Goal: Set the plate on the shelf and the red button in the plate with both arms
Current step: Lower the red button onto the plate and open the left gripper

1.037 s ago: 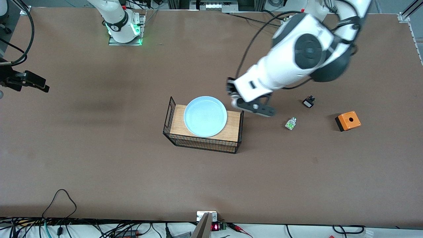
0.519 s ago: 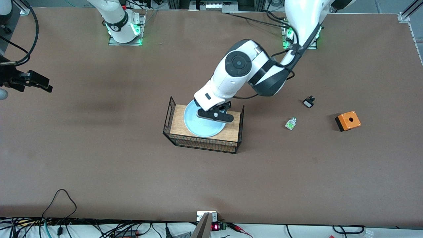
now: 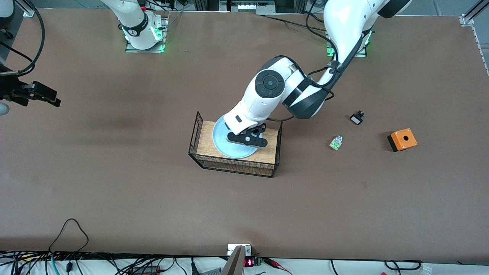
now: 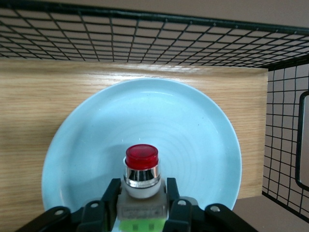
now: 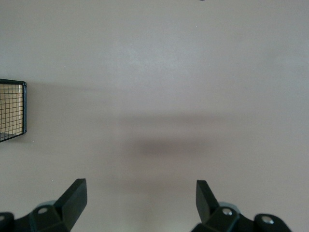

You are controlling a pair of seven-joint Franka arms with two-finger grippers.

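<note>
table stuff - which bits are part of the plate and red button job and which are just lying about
In the job:
plate, on the wooden rack
red button, held by the left gripper over the plate
right gripper, open, waiting

Lying about:
orange box
white-green part
black part

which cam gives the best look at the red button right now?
Left wrist view. The red button fills the foreground, red cap up, clamped in the left tool over the plate. In the front view the left arm hides the button; only the tool over the plate shows. The right wrist view shows bare table, no button.
</note>
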